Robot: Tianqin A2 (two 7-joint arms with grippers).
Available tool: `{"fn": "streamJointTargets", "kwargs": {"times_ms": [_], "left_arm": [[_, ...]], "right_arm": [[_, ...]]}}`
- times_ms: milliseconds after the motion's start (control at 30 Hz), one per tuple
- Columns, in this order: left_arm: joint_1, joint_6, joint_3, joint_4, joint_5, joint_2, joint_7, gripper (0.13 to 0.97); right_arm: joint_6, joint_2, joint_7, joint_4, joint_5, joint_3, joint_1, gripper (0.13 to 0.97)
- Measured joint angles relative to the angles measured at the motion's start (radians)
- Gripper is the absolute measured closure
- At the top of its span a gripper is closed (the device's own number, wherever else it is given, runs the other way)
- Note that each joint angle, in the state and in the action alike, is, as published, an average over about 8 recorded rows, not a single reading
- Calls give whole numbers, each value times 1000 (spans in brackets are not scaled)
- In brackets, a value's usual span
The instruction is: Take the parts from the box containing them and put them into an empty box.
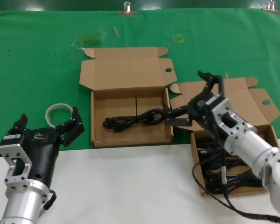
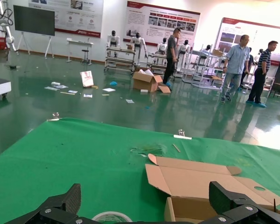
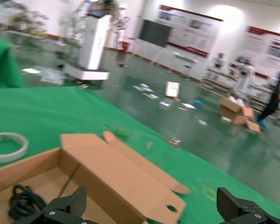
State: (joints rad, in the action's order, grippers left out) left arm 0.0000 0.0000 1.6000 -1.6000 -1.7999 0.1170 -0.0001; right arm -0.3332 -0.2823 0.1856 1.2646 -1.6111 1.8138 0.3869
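Head view: open right claw (image 1: 192, 99) hovers between both brown cardboard boxes; black power cords (image 1: 224, 172) lie beneath its arm, toward the surface's right edge.

We saw the left gripper (image 2: 144, 212) at the near edge, its two black fingers (image 2: 60, 205) spread wide apart with nothing between them. Just beyond lay part of a white ring (image 2: 112, 217) on the green cloth (image 2: 84, 158). Near it stood an open cardboard box (image 2: 196, 179), lid folded back. Far behind, people (image 2: 235, 60) stood on a glossy hall floor (image 2: 186, 109).
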Motion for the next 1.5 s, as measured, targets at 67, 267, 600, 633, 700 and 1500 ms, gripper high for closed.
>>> {"fn": "streamJointTargets", "kwargs": {"times_ms": [67, 267, 600, 633, 700, 1500], "left_arm": [[0, 0, 0, 0, 0, 0, 0, 132], [0, 0, 0, 0, 0, 0, 0, 132], [0, 0, 0, 0, 0, 0, 0, 132], [0, 0, 0, 0, 0, 0, 0, 132], [0, 0, 0, 0, 0, 0, 0, 132], [0, 0, 0, 0, 0, 0, 0, 132]], "right_arm": [[24, -1, -14, 25, -14, -16, -28, 129], [100, -5, -56, 101, -57, -64, -116, 129], [225, -12, -125, 227, -128, -144, -261, 129], [238, -13, -132, 239, -135, -153, -276, 129], [261, -14, -145, 263, -148, -167, -303, 129], [302, -16, -168, 304, -171, -194, -350, 129]]}}
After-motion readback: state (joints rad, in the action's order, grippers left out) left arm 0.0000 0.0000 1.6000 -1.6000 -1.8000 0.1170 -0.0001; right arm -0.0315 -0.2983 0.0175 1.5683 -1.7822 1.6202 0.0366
